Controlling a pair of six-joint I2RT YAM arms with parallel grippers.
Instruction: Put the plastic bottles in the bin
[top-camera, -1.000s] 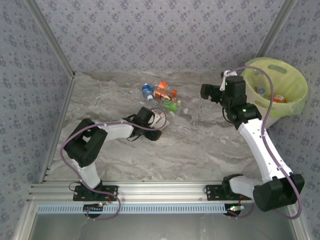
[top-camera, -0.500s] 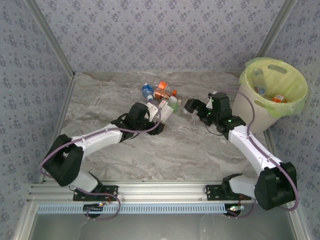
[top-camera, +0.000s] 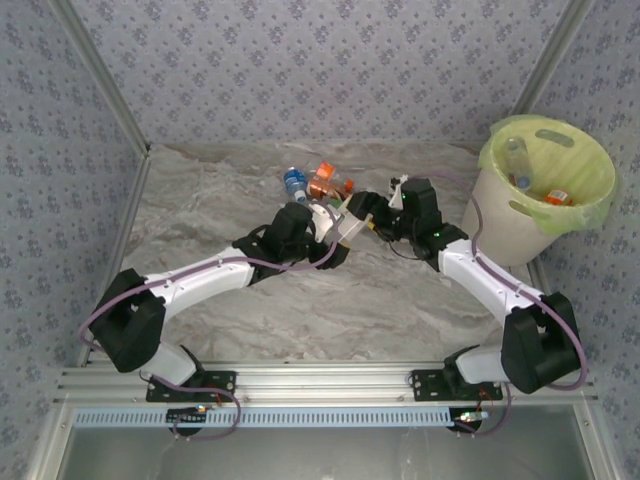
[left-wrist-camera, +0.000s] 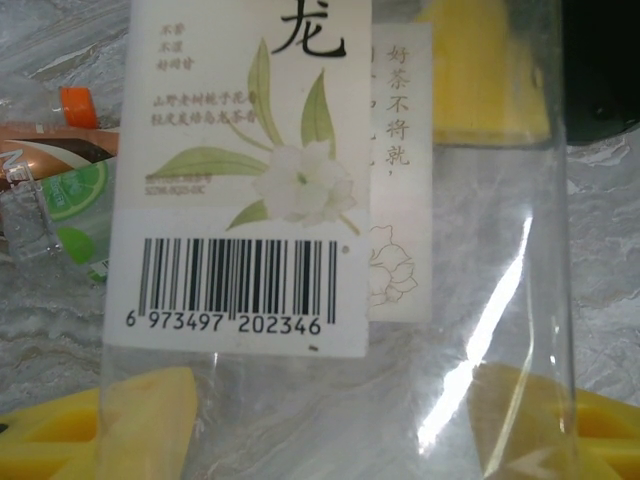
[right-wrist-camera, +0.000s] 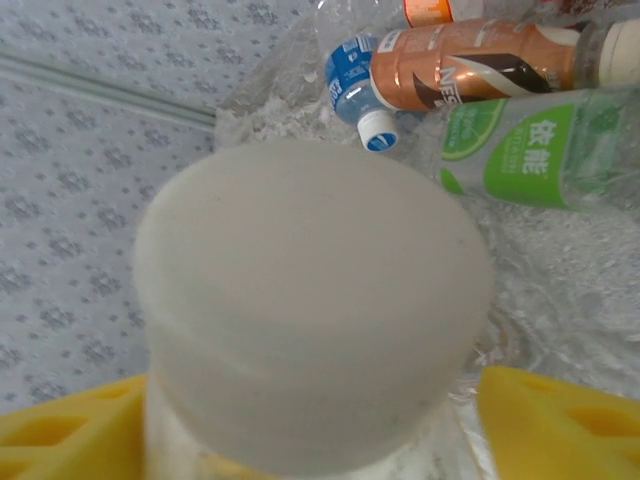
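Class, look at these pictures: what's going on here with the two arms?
Two robot arms are putting plastic bottles into the bin. Both meet mid-table at one clear bottle with a white label. The left pincer grips its body. The right pincer has its jaws either side of the white cap. A few more bottles lie just behind, and some are in the bin.

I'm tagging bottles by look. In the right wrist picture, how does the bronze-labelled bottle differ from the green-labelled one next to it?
The bronze-labelled bottle wears an opaque coppery sleeve over most of its body; the green-labelled bottle shows clear plastic around a white and lime label. The bronze-labelled bottle lies farther from the camera, the green-labelled bottle nearer. Both lie on their sides on the marbled table, side by side.
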